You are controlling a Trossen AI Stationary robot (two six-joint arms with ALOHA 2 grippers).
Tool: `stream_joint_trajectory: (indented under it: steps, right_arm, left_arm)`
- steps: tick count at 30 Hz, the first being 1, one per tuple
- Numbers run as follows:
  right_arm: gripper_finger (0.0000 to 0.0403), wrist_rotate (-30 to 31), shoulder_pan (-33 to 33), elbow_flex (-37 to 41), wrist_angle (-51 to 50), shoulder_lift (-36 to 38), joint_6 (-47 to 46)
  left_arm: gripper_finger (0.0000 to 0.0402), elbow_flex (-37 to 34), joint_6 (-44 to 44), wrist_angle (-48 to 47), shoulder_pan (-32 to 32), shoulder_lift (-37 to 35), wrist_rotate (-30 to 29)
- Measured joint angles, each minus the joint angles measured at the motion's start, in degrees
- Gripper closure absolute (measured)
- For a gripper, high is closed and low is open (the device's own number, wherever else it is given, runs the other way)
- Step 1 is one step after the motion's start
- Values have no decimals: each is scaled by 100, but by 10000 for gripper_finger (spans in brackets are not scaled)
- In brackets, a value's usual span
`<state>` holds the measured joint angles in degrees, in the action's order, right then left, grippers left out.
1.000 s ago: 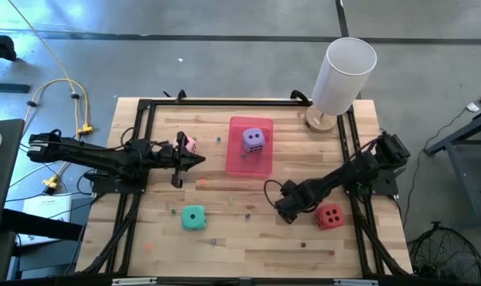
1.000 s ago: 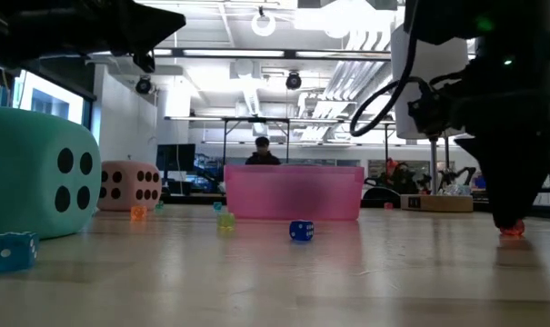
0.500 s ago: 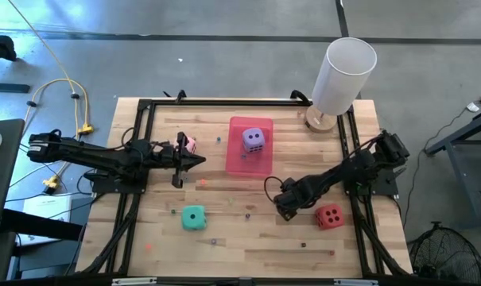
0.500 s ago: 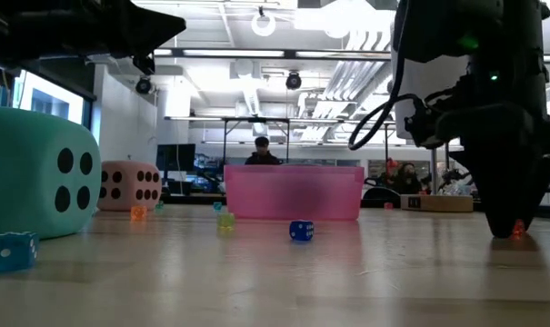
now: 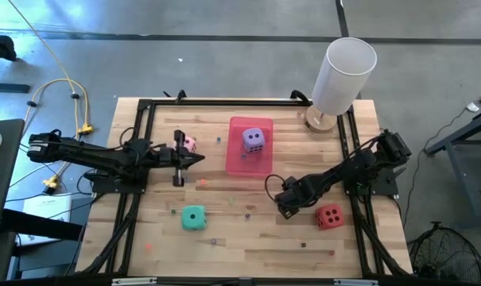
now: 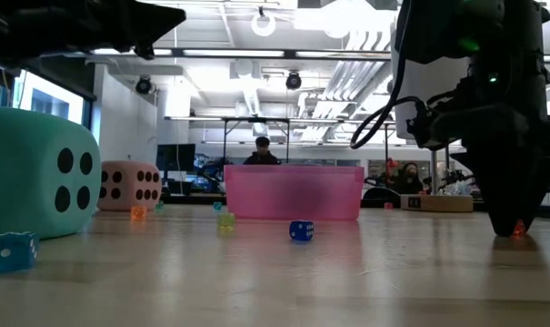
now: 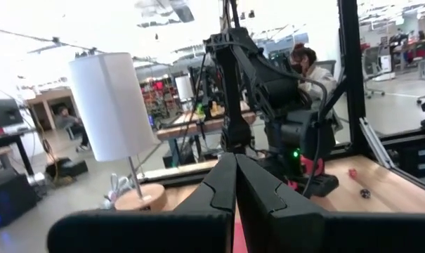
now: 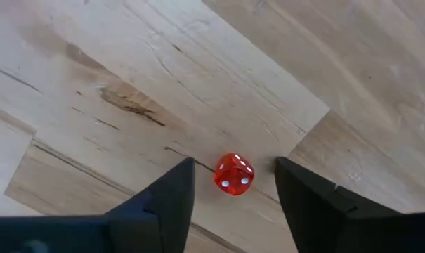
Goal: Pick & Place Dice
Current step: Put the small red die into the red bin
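Note:
My right gripper [image 8: 233, 167] points straight down at the table, open, with a small clear red die [image 8: 233, 174] lying between its fingers; a gap shows on each side. In the high view this gripper [image 5: 286, 208] stands just left of the big red die [image 5: 329, 216]. The teal die [image 5: 194, 218] rests on the near left of the table and the pale pink die [image 5: 189, 144] on the far left. The purple die [image 5: 254, 140] sits in the pink tray [image 5: 238, 163]. My left gripper [image 5: 200, 160] hovers shut near the pink die.
A white cylinder on a wooden base [image 5: 343, 75] stands at the far right corner. Small loose dice lie scattered on the wood, among them a blue one [image 6: 300, 231] and a pale blue one [image 6: 9, 250]. A black frame [image 5: 141, 127] rims the table.
My right gripper's wrist has turned a little while staying over the small red die. My left gripper has rolled slightly about its own axis and kept its place.

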<state>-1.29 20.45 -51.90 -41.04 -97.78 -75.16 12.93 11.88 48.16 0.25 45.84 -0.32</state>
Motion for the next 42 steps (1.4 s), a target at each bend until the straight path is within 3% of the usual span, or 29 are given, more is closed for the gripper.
stream_joint_trajectory:
  steps: [11, 17, 26, 32, 42]
  right_arm:
    - [369, -111, 47, 7, 33, -4, -121]
    - [370, 5, 79, -80, 1, -8, 31]
    - [370, 1114, 61, -1150, 109, 38, 996]
    - [370, 2009, -35, -1625, 819, 46, 2410]
    - [370, 2517, -1058, -1867, 878, 50, 3623]
  left_arm:
    - [401, 0, 89, 141, 19, 0, 1]
    - [401, 0, 334, 142, 130, 0, 3]
    - [401, 0, 280, 142, 269, 0, 4]
    - [401, 0, -773, 166, 214, 0, 59]
    - [401, 0, -1449, 116, -83, 0, 59]
